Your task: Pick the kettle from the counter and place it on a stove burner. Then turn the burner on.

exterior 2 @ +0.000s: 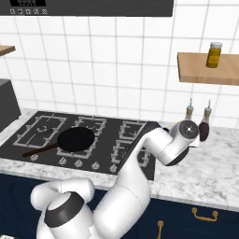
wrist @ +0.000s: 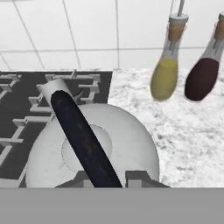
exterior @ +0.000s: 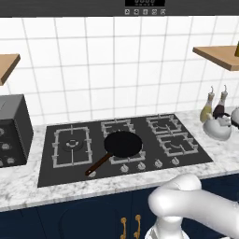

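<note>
You see the kettle [wrist: 94, 144] low in the hand view, sitting over the right edge of the stove [wrist: 26, 109], where the black glass meets the worktop [wrist: 183, 131]. To the right of the kettle the marble is open up to the tiled wall. Two bottles stand there, in the upper right of the frame: a yellow bottle [wrist: 165, 74] and a dark bottle [wrist: 202, 76], near the kettle but apart from it. On the stove in the left base view a black pan [exterior: 122, 144] sits on the centre burner, well apart from the kettle [exterior: 218, 128] at the right edge. The kettle's dark handle [wrist: 83, 135] runs from upper left to bottom centre. The gripper [wrist: 107, 177] has its two tips close on either side of this handle; you cannot tell if they grip it.
</note>
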